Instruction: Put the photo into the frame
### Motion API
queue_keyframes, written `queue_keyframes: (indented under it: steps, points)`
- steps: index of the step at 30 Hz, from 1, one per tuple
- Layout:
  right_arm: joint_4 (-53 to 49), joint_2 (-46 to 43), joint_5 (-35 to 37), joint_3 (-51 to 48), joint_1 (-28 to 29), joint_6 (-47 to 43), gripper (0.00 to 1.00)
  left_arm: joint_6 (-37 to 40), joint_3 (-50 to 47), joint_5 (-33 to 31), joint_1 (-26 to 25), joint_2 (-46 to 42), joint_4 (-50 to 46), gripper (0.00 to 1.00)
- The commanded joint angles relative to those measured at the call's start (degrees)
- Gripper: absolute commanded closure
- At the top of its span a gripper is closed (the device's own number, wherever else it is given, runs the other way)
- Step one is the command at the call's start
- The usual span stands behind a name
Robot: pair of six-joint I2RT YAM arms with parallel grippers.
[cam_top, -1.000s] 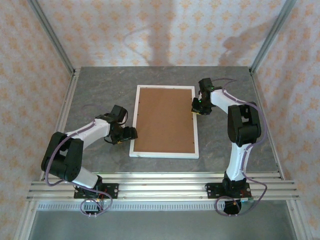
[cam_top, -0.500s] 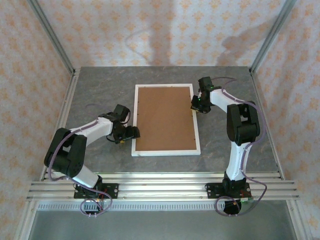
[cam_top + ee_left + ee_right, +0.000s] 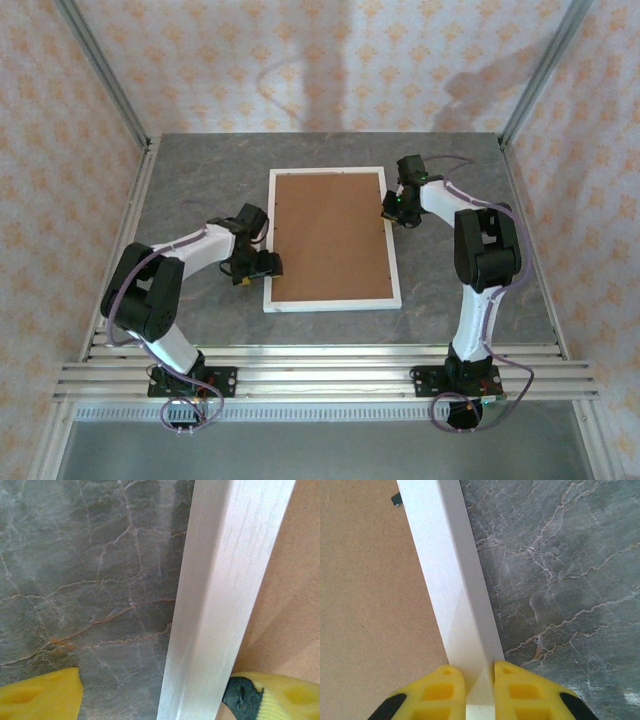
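Observation:
The white frame [image 3: 331,301] lies flat on the table with a plain brown backing board [image 3: 328,235] filling its opening. The teal-blue photo is out of view. My left gripper [image 3: 263,265] is at the frame's left border near the front corner; in the left wrist view its yellow fingers [image 3: 42,695] stand wide apart astride the white border [image 3: 220,600], open. My right gripper [image 3: 393,208] is at the frame's right border. The right wrist view has both yellow fingers [image 3: 445,692] pressed against the white border [image 3: 455,590], shut on it.
The grey marble table [image 3: 200,190] is bounded by metal posts and patterned walls on three sides. An aluminium rail [image 3: 330,370] runs along the near edge. A small black clip [image 3: 396,499] sits at the backing board's edge.
My left gripper has slid right until it straddles the frame's left border. The frame has shifted slightly and sits squarer. The right gripper has barely moved.

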Motion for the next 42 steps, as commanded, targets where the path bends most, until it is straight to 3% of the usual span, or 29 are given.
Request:
queue_keyframes:
  steps: [1,6,12,17,20,28,35,42]
  points:
    - [-3.8,5.1,1.4,-3.3,2.1,2.4,0.86,2.2,-2.6,-1.1,-2.5,8.2,3.4,0.25]
    - [-4.7,2.8,1.4,-2.3,1.6,1.7,0.84,4.8,4.8,-4.3,-2.5,4.1,-3.5,0.24]
    - [-8.0,-2.2,2.0,0.6,0.5,-1.2,0.64,7.8,14.2,-13.8,-2.1,-3.6,-10.9,0.16]
    - [-12.2,-8.3,3.9,1.7,0.8,-4.4,0.49,7.4,15.0,-16.9,0.5,-10.3,-7.5,0.01]
    - [-14.9,-11.9,5.3,0.5,2.6,-6.5,0.46,6.4,12.8,-15.9,2.2,-13.0,-2.8,0.00]
    - [-16.8,-22.6,5.6,-9.4,14.1,-10.4,0.44,-2.1,1.1,-9.0,5.6,-17.1,15.6,0.00]
    - [-15.0,-28.1,5.0,-17.3,28.0,-14.5,0.40,-5.0,-3.3,-2.8,7.8,-15.2,20.5,0.00]
    - [-11.5,-26.4,14.6,-20.4,40.2,-16.2,0.39,-9.9,-9.1,0.1,10.2,-17.4,26.3,0.00]
